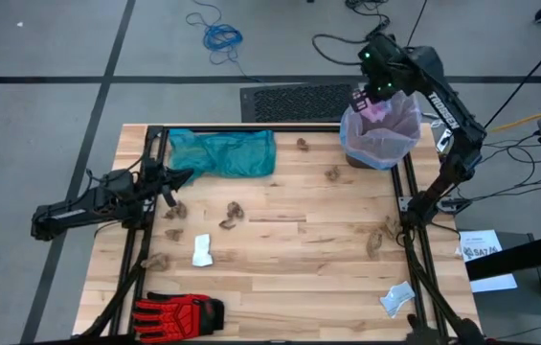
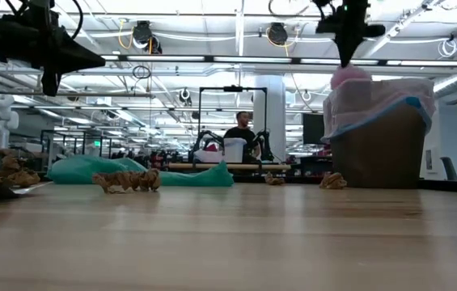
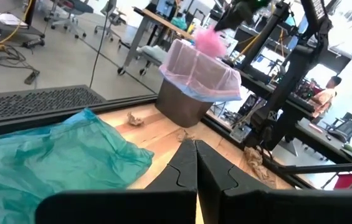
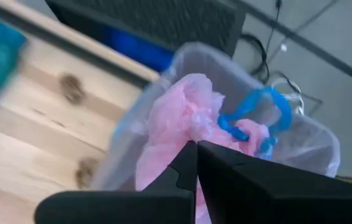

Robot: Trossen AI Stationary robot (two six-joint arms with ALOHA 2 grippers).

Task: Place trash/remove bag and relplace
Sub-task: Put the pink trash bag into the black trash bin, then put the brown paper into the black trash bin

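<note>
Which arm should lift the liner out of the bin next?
Right. The right claw is shut on the gathered top of the bag, directly above the bin at the table's far right corner. The left claw is shut, empty, across the table by the teal bag.

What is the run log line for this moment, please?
right gripper: shut on bag, above bin | left gripper: shut, by teal bag

Bin (image 2: 378, 149) base hidden by bag (image 4: 182, 124); bag bottom cut off behind jaws.
</note>
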